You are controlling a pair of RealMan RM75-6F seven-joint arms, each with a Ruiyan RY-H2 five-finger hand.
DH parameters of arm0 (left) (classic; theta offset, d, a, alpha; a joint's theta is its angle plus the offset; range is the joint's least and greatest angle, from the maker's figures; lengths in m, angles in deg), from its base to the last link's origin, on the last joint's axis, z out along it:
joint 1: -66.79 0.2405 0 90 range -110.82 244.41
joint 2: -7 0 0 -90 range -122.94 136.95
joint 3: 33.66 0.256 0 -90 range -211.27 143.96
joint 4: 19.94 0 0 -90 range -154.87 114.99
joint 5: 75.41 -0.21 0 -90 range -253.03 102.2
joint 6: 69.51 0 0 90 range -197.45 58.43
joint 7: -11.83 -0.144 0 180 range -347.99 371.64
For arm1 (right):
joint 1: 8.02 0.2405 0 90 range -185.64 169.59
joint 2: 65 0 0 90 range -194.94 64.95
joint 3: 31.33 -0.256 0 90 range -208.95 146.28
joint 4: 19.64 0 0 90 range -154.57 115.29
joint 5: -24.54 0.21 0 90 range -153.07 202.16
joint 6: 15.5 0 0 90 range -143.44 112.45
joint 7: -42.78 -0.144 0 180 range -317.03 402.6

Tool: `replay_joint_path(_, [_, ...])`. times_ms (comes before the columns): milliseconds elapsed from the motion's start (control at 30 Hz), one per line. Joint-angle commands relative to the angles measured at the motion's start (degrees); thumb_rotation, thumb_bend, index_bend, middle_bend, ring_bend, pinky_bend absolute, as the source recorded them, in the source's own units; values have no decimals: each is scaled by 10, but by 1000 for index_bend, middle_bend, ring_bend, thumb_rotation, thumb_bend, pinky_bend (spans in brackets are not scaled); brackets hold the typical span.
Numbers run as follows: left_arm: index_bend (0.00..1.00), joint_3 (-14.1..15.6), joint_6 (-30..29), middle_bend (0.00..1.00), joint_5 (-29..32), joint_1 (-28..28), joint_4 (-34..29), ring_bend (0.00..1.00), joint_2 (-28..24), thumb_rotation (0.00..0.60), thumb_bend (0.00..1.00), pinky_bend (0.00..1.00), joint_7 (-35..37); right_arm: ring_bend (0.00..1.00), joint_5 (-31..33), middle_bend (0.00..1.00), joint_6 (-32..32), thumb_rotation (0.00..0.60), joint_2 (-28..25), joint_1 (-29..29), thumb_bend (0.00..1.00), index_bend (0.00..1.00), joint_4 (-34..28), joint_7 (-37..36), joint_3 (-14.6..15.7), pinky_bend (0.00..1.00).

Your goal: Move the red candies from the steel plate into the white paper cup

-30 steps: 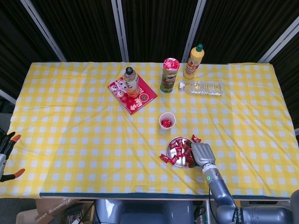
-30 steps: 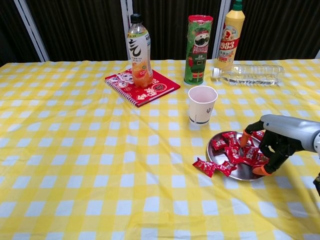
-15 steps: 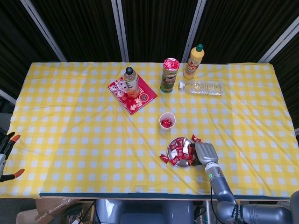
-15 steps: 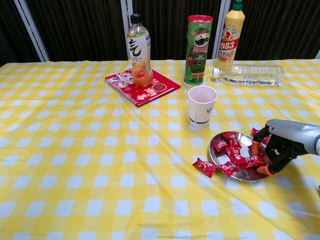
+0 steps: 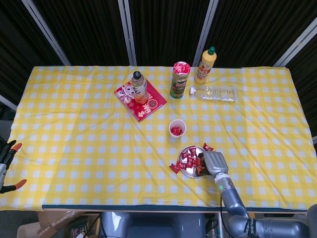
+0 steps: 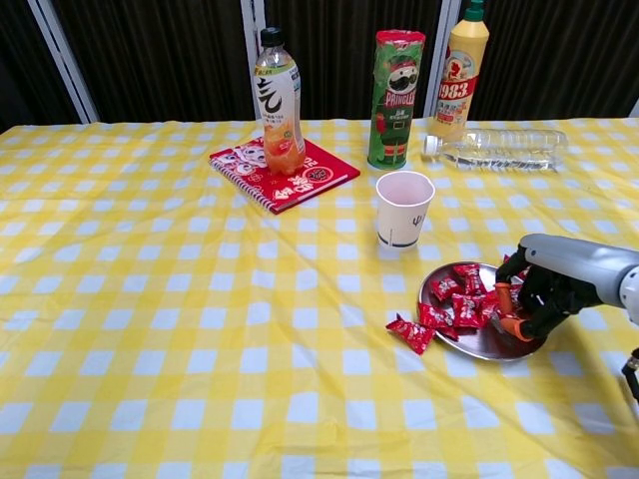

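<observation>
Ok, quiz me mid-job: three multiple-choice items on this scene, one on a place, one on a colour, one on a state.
1. The white paper cup stands:
A. on the notebook
B. just beyond the steel plate
C. at the left table edge

2. The tablecloth is:
A. yellow and white
B. blue
C. plain green

3. The clear bottle is:
A. upright
B. inside the cup
C. lying on its side

Answers: 1 B, cup sits behind plate; 2 A, the checks show it; 3 C, it lies flat beside the Pringles can.
</observation>
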Motion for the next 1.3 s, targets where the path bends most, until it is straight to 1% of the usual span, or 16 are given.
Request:
replay_joint_path(33, [0,0,0,0,0,0,1,0,0,600,11,0,2,855,-3,824,-5,600,-6,3,552,654,-12,5,-9,972])
replay_joint_path(433, [0,1,5,0,1,-2,-2,0,-2,600,11,0,5,855,10,823,-16,600,-45,22,552,656,-61,18,-63,972])
replay_joint_path(667, [0,1,9,0,3,-3,-6,0,-4,600,11,0,4,855,29,823,-5,600,-57,46,552,656,-68,10,-109,972])
replay_joint_path(867, [0,0,15,0,6,-5,-8,0,-6,600,11,0,5,855,43,823,10,600,-45,80,552,656,-44,13,-143,972])
replay_joint_path(1000, [0,0,21,0,9,-8,-10,0,-7,600,11,0,8,855,63,823,28,600,-24,109,552,656,-7,15,-163,972])
replay_joint_path(1200, [0,0,28,0,13,-10,-11,0,-10,600,11,0,13,855,91,823,59,600,9,146,552,649,58,16,-175,972])
replay_joint_path(1300, [0,0,34,0,17,-12,-13,0,-12,600,11,0,14,854,100,823,75,600,25,158,552,590,90,14,-174,972])
